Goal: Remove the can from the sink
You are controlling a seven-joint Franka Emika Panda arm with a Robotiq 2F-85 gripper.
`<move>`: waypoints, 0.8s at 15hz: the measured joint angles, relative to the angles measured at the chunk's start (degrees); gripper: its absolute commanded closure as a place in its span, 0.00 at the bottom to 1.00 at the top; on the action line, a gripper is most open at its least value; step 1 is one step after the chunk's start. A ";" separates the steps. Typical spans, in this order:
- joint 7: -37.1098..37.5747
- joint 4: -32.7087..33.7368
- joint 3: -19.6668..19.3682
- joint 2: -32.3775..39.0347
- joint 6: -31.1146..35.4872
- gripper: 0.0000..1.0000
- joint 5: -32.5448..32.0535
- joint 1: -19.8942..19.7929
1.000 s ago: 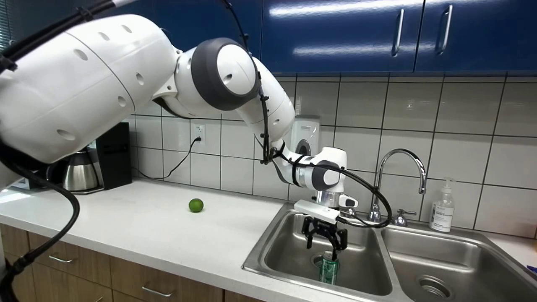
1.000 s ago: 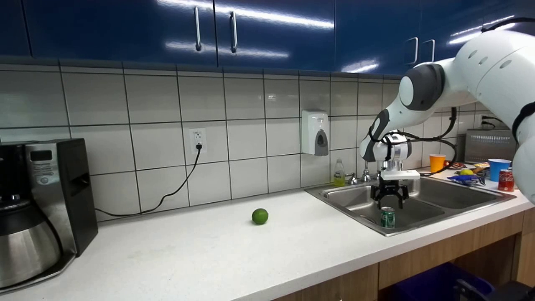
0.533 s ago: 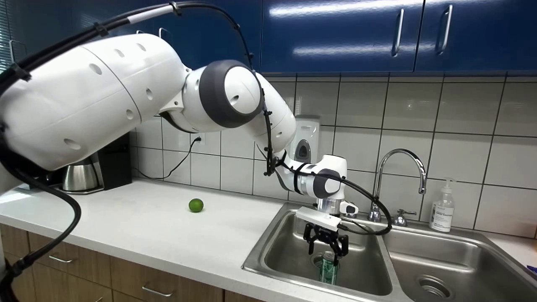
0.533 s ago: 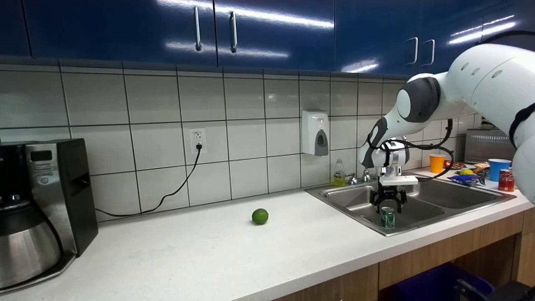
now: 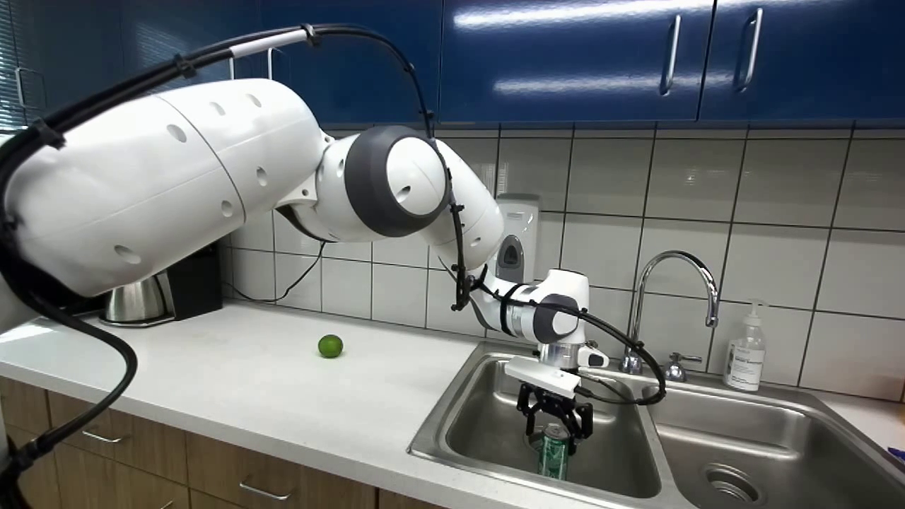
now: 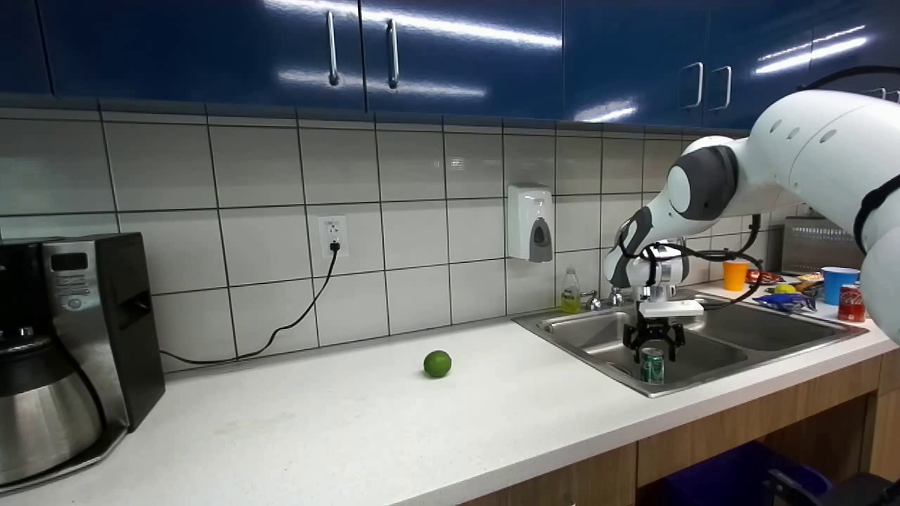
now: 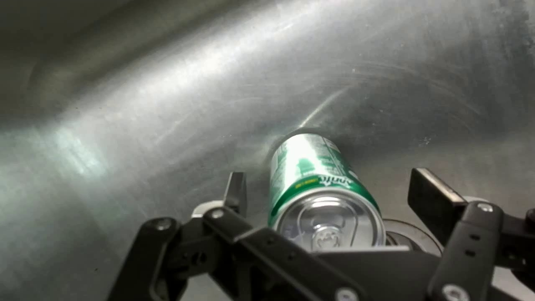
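Note:
The green can with a silvery top stands upright in the left basin of the steel sink in an exterior view. The can also shows in an exterior view and in the wrist view. My gripper points down over the can, and it is open in both exterior views. In the wrist view the open fingers stand on either side of the can with gaps on both sides, wider on the right. The near part of the can's lid is hidden by the gripper body.
A curved faucet and a pump bottle stand behind the sink. A lime lies on the white counter. A coffee maker stands at one end. A red can and cups stand beyond the sink.
The arm and gripper have come down toward the can, with the fingers staying open. The gripper has shifted slightly right in an exterior view. The can has not moved.

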 measured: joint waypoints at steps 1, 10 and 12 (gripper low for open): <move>0.00 0.46 0.00 0.44 0.00 0.00 0.00 -0.11; 0.06 4.30 0.00 3.13 -0.01 0.25 -0.02 -0.56; 0.06 4.80 0.00 3.30 -0.03 0.32 -0.02 -0.56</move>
